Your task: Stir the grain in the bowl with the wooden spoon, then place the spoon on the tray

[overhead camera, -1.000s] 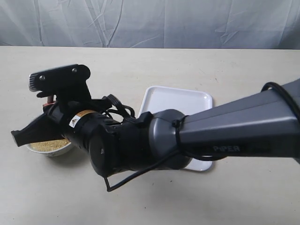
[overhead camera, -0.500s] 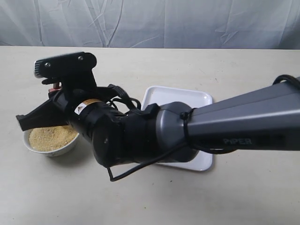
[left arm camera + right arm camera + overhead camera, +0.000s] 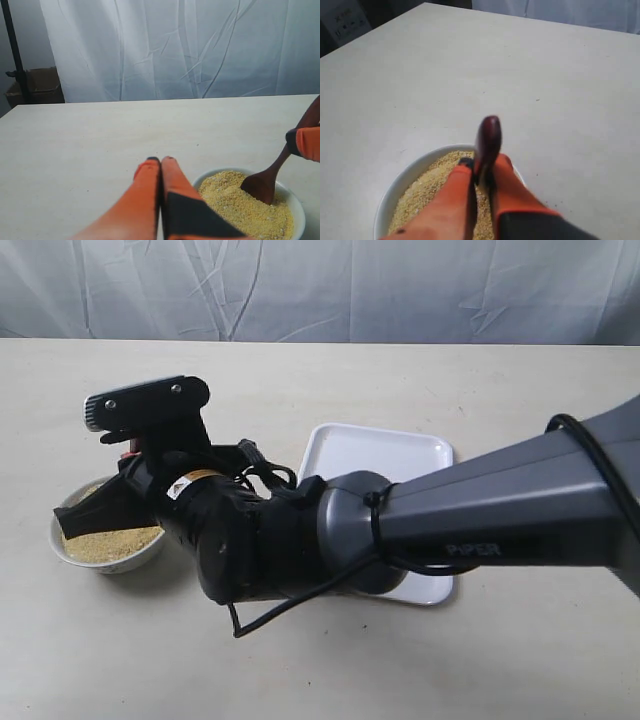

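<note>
The white bowl [image 3: 62, 543] of golden grain [image 3: 112, 542] stands at the left of the table. My right gripper [image 3: 70, 522] reaches across over it, shut on the dark wooden spoon [image 3: 488, 137]. In the left wrist view the spoon's head [image 3: 260, 186] dips into the grain [image 3: 235, 200] on the bowl's side nearest the right gripper's finger [image 3: 305, 142]. My left gripper [image 3: 161, 160] is shut and empty, beside the bowl [image 3: 212, 175]; it is outside the exterior view. The white tray [image 3: 370, 450] lies to the right of the bowl, partly under the arm.
The right arm's thick grey body [image 3: 480, 520] spans the table from the right edge to the bowl and covers the tray's near half. A white curtain [image 3: 320, 290] hangs behind the table's far edge. A cardboard box [image 3: 42, 85] stands beyond the table.
My right gripper with the spoon shifted a little, staying over the bowl. The bowl and tray have stayed put.
</note>
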Robot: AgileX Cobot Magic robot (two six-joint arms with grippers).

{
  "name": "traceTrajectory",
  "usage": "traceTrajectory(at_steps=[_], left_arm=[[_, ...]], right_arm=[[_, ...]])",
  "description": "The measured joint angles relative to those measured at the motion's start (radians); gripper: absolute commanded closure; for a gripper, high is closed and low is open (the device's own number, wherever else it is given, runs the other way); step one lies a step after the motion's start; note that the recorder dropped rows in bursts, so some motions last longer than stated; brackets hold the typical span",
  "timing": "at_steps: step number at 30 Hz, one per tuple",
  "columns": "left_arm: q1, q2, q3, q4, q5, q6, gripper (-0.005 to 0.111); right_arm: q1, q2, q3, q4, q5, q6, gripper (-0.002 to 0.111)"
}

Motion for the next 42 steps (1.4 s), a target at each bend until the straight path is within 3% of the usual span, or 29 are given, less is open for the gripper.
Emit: traceTrajectory(at_steps=[12,22,31,36,42], left_arm=[[0.000,0.000,0.000,0.000,0.000,0.000,0.107],[0.000,0.000,0.000,0.000,0.000,0.000,0.107],[0.000,0.000,0.000,0.000,0.000,0.000,0.107],[0.000,0.000,0.000,0.000,0.000,0.000,0.107],[0.000,0.000,0.000,0.000,0.000,0.000,0.107]], right_arm=[[0.014,-0.025,0.000,-0.030,0.027,-0.001,0.109],[0.015,-0.067,0.000,-0.038,0.053,-0.143,0.109],[0.019,-0.117,0.000,0.004,0.065,-0.157,0.109],[-0.043,-0.217,0.000,0.029,0.257,-0.159,0.109],[-0.258,-0.334,0.000,0.102,0.666,-0.159,0.109]])
